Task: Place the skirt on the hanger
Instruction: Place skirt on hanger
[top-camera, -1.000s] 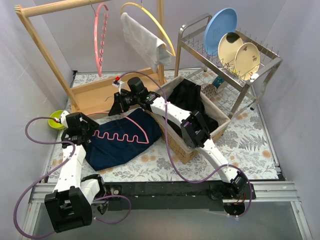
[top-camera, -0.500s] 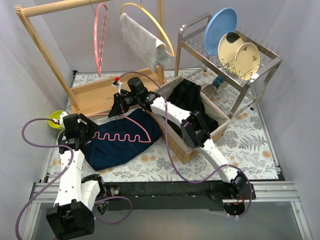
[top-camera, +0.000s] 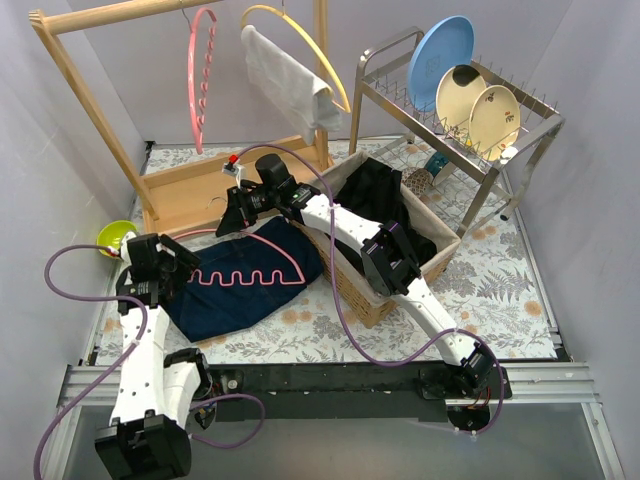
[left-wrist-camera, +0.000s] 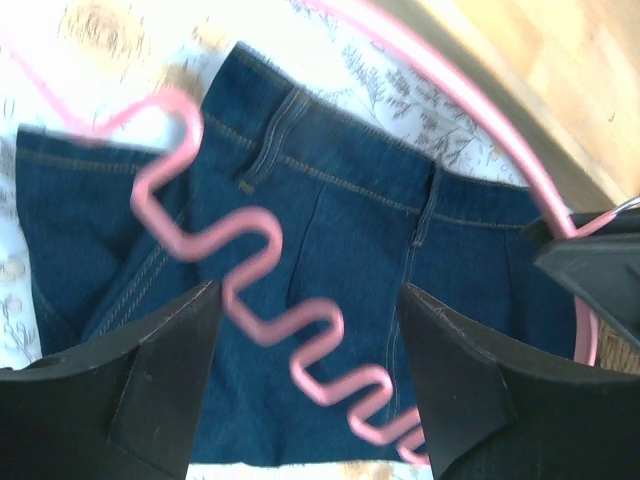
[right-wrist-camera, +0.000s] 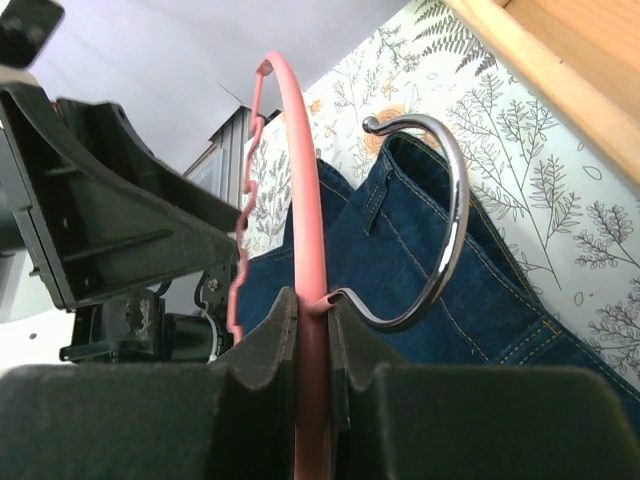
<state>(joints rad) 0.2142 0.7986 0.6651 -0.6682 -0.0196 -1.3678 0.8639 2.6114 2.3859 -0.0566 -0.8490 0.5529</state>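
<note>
A dark blue denim skirt (top-camera: 245, 290) lies flat on the floral table (top-camera: 490, 290), its waistband toward the wooden rack base. A pink hanger (top-camera: 245, 274) with a wavy bar is held up above it. My right gripper (top-camera: 234, 214) is shut on the hanger's pink rim (right-wrist-camera: 312, 300) right beside the metal hook (right-wrist-camera: 452, 225), above the skirt (right-wrist-camera: 440, 290). My left gripper (top-camera: 176, 275) hovers over the skirt's left end, open, its fingers (left-wrist-camera: 130, 390) straddling the wavy bar (left-wrist-camera: 255, 300) above the denim (left-wrist-camera: 360, 240) without touching it.
A wooden rack (top-camera: 190, 190) stands behind, with a second pink hanger (top-camera: 200, 80) and a yellow hanger with a white cloth (top-camera: 290, 75). A wicker basket of black clothes (top-camera: 385, 230) sits to the right, then a dish rack (top-camera: 470, 100). A green bowl (top-camera: 112, 236) is far left.
My left gripper has drawn back slightly toward the near edge and its jaws have spread a little wider. The right gripper, hanger and skirt have stayed put.
</note>
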